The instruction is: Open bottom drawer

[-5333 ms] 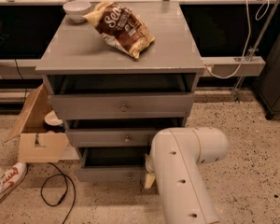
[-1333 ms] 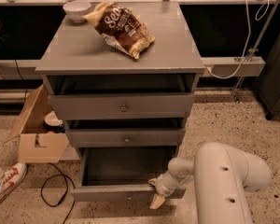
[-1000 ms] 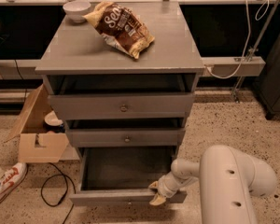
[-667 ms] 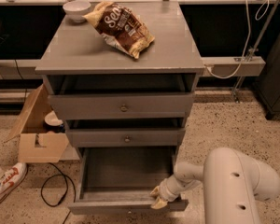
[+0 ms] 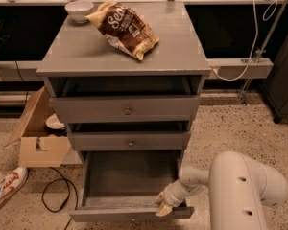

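One drawer of three stands out furthest from its frame: the grey wooden bottom drawer (image 5: 115, 215), nearest the camera at the foot of the unit, with its front panel well forward and its inner floor exposed. Its knob is not visible from this angle. The pincer (image 5: 164, 206) of the white robot arm (image 5: 240, 186) sits at the right end of that front panel, at its top edge. Whether it is grasping the panel or released from it cannot be told.

Behind and above, the mid-sized grey middle drawer (image 5: 129, 141) and the tall grey top drawer (image 5: 127, 110) appear partly open, each showing a small round metal knob. On the flat grey top of the desk (image 5: 86, 51) lie a brown and yellow crisp bag (image 5: 125, 28) and, further back, a white bowl (image 5: 79, 9).

Judgement: the opening is substantially done. What remains, at most, is a little more travel and clearing the pincer from the panel.
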### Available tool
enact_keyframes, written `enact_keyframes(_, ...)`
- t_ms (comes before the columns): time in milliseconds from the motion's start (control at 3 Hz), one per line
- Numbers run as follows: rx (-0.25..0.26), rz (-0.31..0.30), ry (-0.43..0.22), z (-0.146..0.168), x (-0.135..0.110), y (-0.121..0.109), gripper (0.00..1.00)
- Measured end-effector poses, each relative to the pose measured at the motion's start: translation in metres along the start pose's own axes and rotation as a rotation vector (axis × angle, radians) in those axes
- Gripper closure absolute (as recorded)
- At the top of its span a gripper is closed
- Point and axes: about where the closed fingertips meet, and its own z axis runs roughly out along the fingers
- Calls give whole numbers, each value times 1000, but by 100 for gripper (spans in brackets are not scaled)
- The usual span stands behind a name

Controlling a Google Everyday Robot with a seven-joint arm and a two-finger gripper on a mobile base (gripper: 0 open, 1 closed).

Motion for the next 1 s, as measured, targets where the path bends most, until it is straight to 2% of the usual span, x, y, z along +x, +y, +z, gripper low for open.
enact_keyframes(333,0,0,0,0,0,0,33)
enact_keyframes(667,47,-32,-12,-20,-7,6,10)
enact_keyframes(1000,120,-89,-7,-54,-25,16,0)
